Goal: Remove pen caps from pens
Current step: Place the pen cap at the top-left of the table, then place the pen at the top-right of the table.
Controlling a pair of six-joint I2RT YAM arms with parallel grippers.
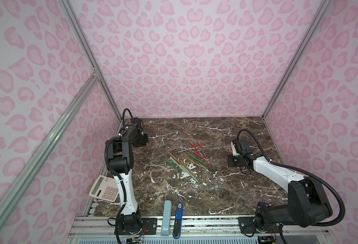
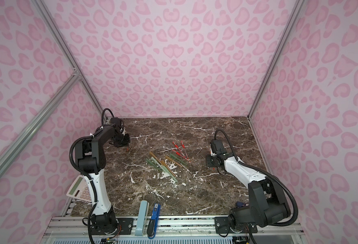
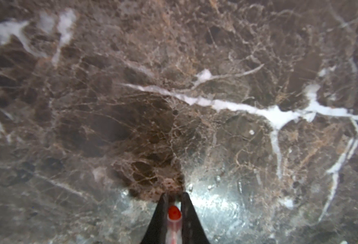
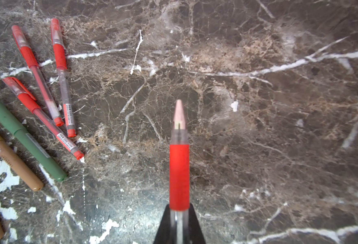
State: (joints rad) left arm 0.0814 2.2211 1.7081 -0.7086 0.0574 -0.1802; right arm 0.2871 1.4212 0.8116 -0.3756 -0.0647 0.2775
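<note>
— What is your right pincer (image 4: pixel 179 208) doing?

— It is clamped on a slim clear-barrelled pen with a red rubber grip (image 4: pixel 179 175). The pen juts straight out ahead of that pincer, above the brown marble worktop (image 4: pixel 279 137). Its pale cone tip is bare.

— And your left pincer (image 3: pixel 174 195)?

— It is narrow, with a small clear pen cap with a red end (image 3: pixel 174 212) sitting between its fingers. The red end points forward, close to the worktop.

— Where are the other pens?

— They lie on the worktop between your two pincers, nearer the right one, on its left side. Three slim clear pens with red caps (image 4: pixel 59 55) are fanned out there, all capped. Just beside them a thick matte sage-green pen (image 4: pixel 26 139) and a thick matte tan-brown pen (image 4: pixel 13 158) lie side by side, both capped. Both top views show more green and tan ones beyond these.
</note>
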